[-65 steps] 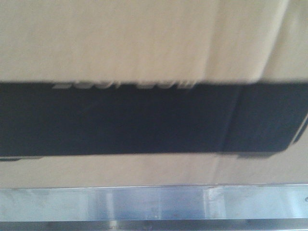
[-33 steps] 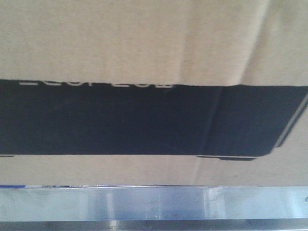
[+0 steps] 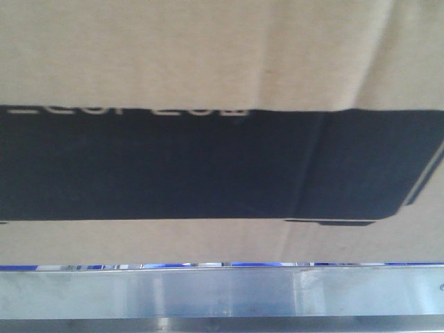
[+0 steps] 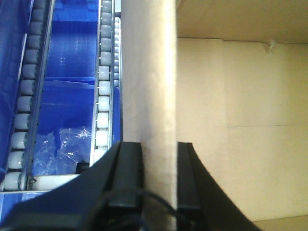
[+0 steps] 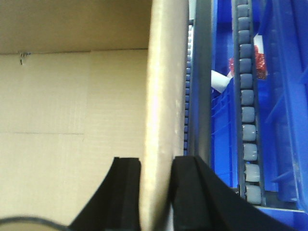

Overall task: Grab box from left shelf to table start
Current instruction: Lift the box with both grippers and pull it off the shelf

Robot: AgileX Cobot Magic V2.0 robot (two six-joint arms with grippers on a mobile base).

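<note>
Looming brown box (image 3: 208,55), black printed panel (image 3: 173,173)

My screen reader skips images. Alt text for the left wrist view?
The left gripper grips the upright side wall of the open box, one finger inside, one outside. Beside it runs the left shelf, with pale rollers and blue plastic.

The box (image 3: 208,55) is matt brown corrugated cardboard, its panel (image 3: 173,166) flat black; the left shelf (image 3: 222,295) has shiny metal and glossy blue plastic.
</note>
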